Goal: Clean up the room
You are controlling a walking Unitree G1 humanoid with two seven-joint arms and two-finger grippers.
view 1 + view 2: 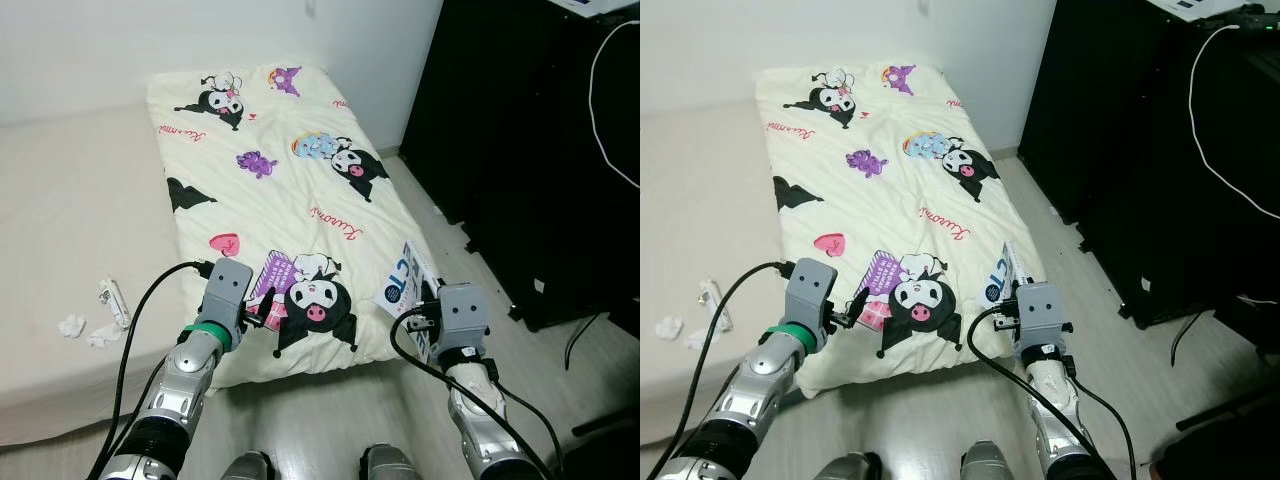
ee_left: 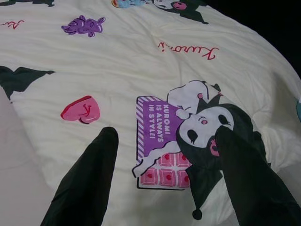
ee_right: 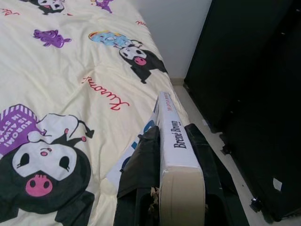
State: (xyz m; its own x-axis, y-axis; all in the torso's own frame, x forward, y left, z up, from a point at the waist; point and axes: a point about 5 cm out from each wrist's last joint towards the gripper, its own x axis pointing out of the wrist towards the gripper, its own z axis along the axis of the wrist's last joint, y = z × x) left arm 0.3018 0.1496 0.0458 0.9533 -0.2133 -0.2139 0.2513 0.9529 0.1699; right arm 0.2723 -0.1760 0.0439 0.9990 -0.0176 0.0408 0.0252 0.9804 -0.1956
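A cream cartoon-print blanket (image 1: 270,190) spreads ahead of both grippers. The right gripper (image 3: 171,155) is clamped on a white book (image 3: 175,160), its spine readable in the wrist view. The left gripper (image 2: 164,169) hovers above the blanket, fingers apart. Crumpled tissues (image 1: 85,330) lie on the mattress (image 1: 60,230) left of it.

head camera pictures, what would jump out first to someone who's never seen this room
The cream blanket printed with black cartoon characters, spread over the mattress and spilling toward the floor, grabs the eye first. Next, the right gripper at the blanket's near right corner, shut on a white book held spine up. Crumpled tissues lie on the bare mattress to the left; the left gripper hovers open above the blanket.
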